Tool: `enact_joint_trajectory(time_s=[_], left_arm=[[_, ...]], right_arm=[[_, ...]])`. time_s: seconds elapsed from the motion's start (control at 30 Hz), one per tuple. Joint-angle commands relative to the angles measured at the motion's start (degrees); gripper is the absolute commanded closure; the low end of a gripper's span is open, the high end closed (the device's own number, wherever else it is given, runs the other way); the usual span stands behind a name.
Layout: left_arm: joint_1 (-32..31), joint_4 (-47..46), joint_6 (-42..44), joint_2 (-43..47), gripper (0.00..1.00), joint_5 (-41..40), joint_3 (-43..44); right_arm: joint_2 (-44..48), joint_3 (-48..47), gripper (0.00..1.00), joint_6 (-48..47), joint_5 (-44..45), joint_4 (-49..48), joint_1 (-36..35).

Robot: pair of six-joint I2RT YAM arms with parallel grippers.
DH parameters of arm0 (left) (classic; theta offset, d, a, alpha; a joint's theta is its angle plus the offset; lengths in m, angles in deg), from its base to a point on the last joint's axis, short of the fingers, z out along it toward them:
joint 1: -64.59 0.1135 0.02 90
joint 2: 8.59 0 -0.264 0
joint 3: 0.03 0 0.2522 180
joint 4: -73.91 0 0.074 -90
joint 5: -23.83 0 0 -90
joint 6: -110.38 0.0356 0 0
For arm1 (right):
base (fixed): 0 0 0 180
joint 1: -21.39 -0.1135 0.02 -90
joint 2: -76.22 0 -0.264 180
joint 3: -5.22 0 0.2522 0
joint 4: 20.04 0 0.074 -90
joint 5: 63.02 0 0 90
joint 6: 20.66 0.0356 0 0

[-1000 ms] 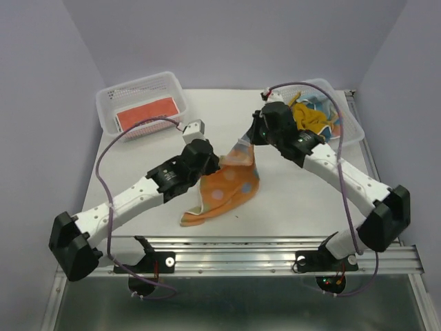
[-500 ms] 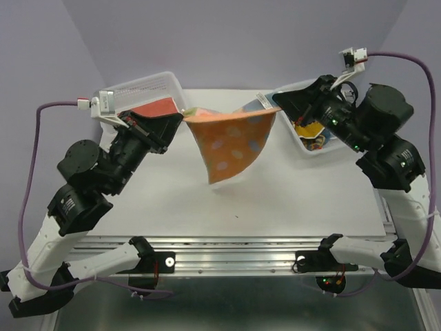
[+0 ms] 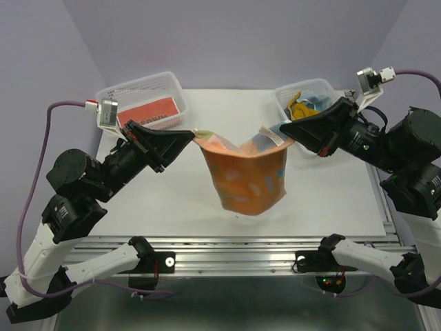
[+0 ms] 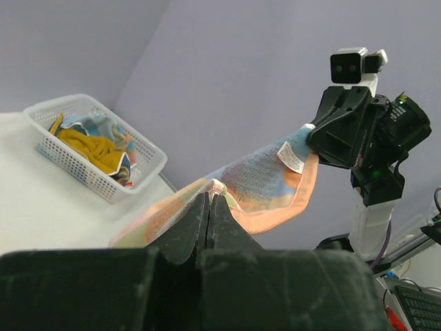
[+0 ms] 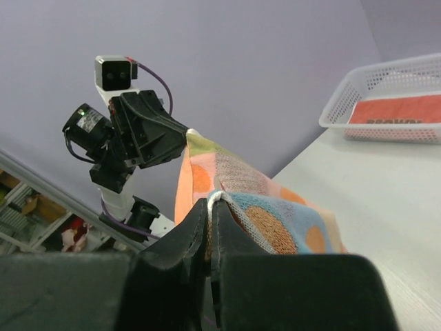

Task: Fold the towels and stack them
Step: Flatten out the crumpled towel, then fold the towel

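An orange towel with pale dots (image 3: 249,181) hangs in the air between both arms, high above the table. My left gripper (image 3: 191,135) is shut on its left corner. My right gripper (image 3: 284,131) is shut on its right corner, beside a white label. The top edge sags between them and the cloth hangs as a pouch. In the left wrist view the towel (image 4: 269,183) runs from my shut gripper (image 4: 209,197) to the right gripper. In the right wrist view its light blue, orange-dotted side (image 5: 275,224) leaves my shut gripper (image 5: 211,204). A folded orange-red towel (image 3: 153,112) lies in the left basket. Several crumpled towels, one mustard yellow (image 3: 306,109), fill the right basket.
A white perforated basket (image 3: 114,94) stands at the back left of the white table (image 3: 172,200). Another white basket (image 3: 285,96) stands at the back right, partly behind my right arm. A metal rail (image 3: 234,258) runs along the table's near edge.
Both arms lifted the towel off the table by two corners and raised it. Since half a second ago the grippers moved slightly toward the table's near edge and the stretched top edge slackened into a sag.
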Motion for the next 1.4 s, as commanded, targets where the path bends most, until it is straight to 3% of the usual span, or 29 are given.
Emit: enact_joint_trajectory(time_s=[0.0,0.07,0.2,0.37,0.43,0.57,0.67,0.8,1.0,1.13,1.37], left_arm=[[0.2,-4.4,-0.3,1.6,1.00,1.6,-0.4],[0.3,-4.5,-0.3,1.7,1.00,-1.0,-1.5],[0.3,-4.0,0.8,0.4,1.00,-13.7,-3.8],[1.4,-5.3,1.9,-6.3,1.00,-26.0,-7.7],[7.4,-7.1,1.6,-10.7,1.00,-25.4,-9.5],[20.3,-13.4,1.5,-20.1,1.00,-15.0,-12.0],[22.5,-19.0,4.1,-28.2,1.00,-13.8,-10.6],[26.2,-21.4,6.4,-39.0,1.00,-11.9,-5.3],[28.5,-19.3,7.7,-55.1,1.00,-8.8,3.2],[28.8,-19.0,8.1,-56.6,1.00,-8.1,2.9],[28.5,-23.5,6.7,-48.7,1.00,-4.4,-11.7]], right_arm=[[3.6,2.5,0.96,2.3,4.0,-4.2,0.3],[4.6,5.3,0.96,1.1,8.7,-4.5,0.3],[5.2,12.2,0.96,-0.7,22.7,-5.5,0.3],[1.2,22.9,0.96,-1.7,41.6,-10.4,0.3],[-1.6,24.2,0.96,-2.5,46.5,-12.5,0.2],[-11.0,23.7,0.96,-4.8,56.7,-15.6,1.1],[-19.3,22.2,0.96,-5.0,52.5,-18.3,6.6],[-29.4,22.2,0.97,-5.1,37.7,-26.2,15.0],[-43.0,16.9,0.98,-5.8,29.9,-30.1,17.7],[-45.5,16.2,0.98,-5.9,29.1,-26.9,17.9],[-38.0,26.2,0.97,-2.5,27.9,-23.4,17.9]])
